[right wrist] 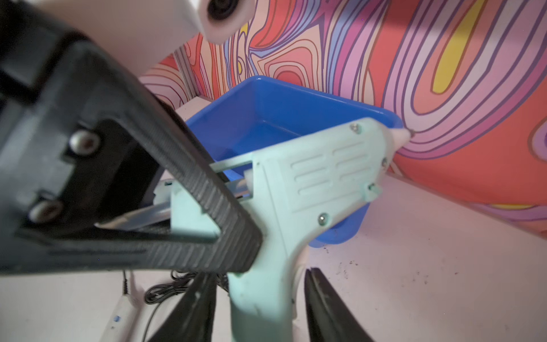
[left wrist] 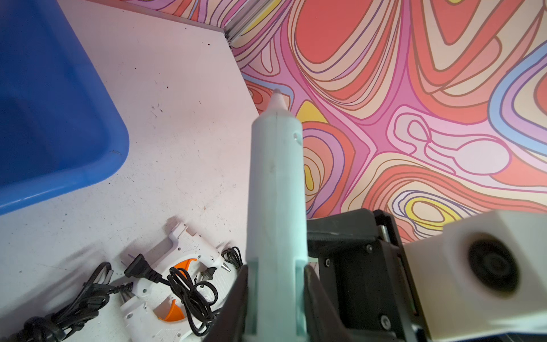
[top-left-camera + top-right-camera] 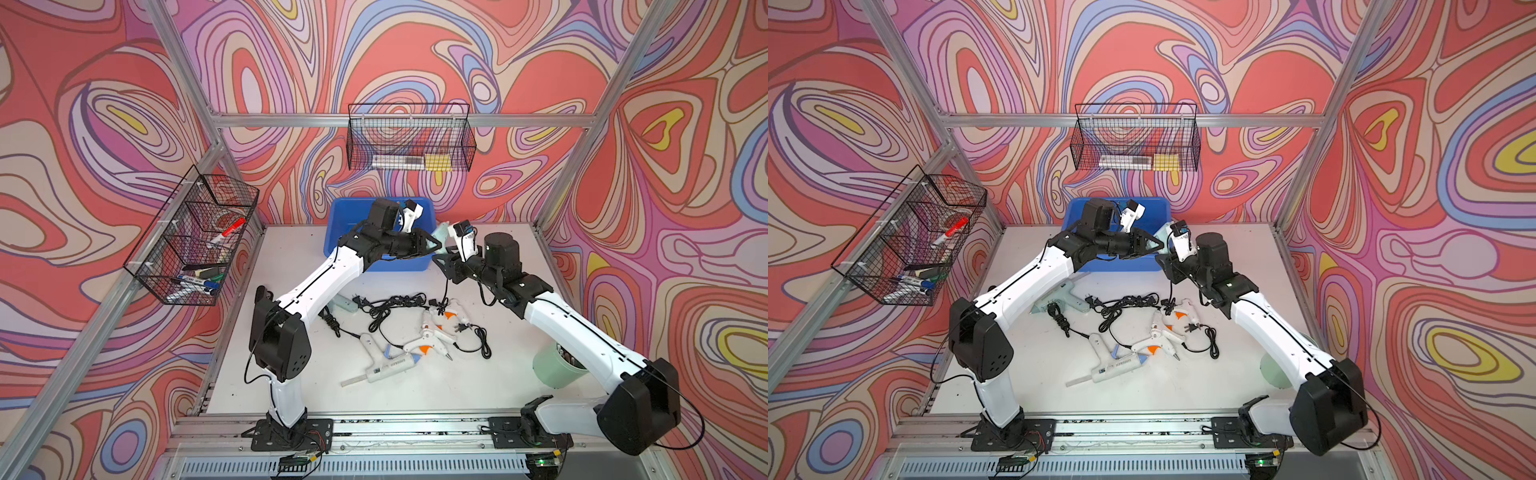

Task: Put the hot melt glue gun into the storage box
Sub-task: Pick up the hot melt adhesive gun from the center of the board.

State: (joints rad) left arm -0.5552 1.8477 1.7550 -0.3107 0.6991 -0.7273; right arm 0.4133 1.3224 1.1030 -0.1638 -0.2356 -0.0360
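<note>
A mint-green hot melt glue gun (image 3: 441,232) (image 3: 1163,231) hangs in the air just off the right front corner of the blue storage box (image 3: 343,222) (image 3: 1072,212). My left gripper (image 3: 434,245) (image 2: 276,272) is shut on the gun's rear body, and the barrel (image 2: 276,177) points away from the wrist. My right gripper (image 3: 443,258) (image 1: 260,274) is open, its fingers either side of the gun's handle (image 1: 260,299) with gaps showing. In the right wrist view the box (image 1: 266,118) lies behind the gun.
Several other glue guns lie mid-table among black cords (image 3: 386,307): a white one (image 3: 388,365), two with orange triggers (image 3: 428,345), a mint one (image 3: 1059,300) beside the left arm. A pale green cup (image 3: 555,368) stands at the right. Wire baskets (image 3: 195,237) (image 3: 411,137) hang on the frame.
</note>
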